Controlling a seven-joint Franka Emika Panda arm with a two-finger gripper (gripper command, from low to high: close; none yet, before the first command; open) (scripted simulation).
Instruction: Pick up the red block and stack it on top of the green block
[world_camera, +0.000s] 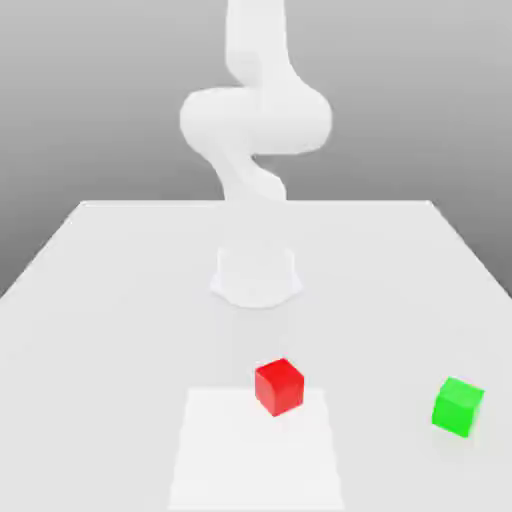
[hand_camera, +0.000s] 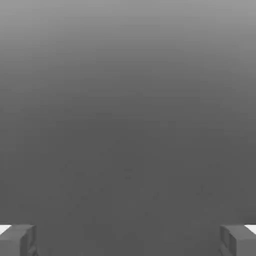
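Note:
The red block (world_camera: 279, 387) sits on the white table (world_camera: 100, 300) near its front edge, about the middle of the exterior view. The green block (world_camera: 458, 406) rests on the table towards the exterior view's right, roughly level with the red one and well apart from it. In the hand view my gripper (hand_camera: 128, 241) is open: one grey fingertip (hand_camera: 17, 240) and the other (hand_camera: 237, 240) stand far apart with nothing between them, facing a plain grey background.
The white arm (world_camera: 255, 120) rises from its round base (world_camera: 256, 275) at the middle of the table, behind the blocks. A paler square patch (world_camera: 255, 460) marks the table surface at the front; the red block stands on its far edge.

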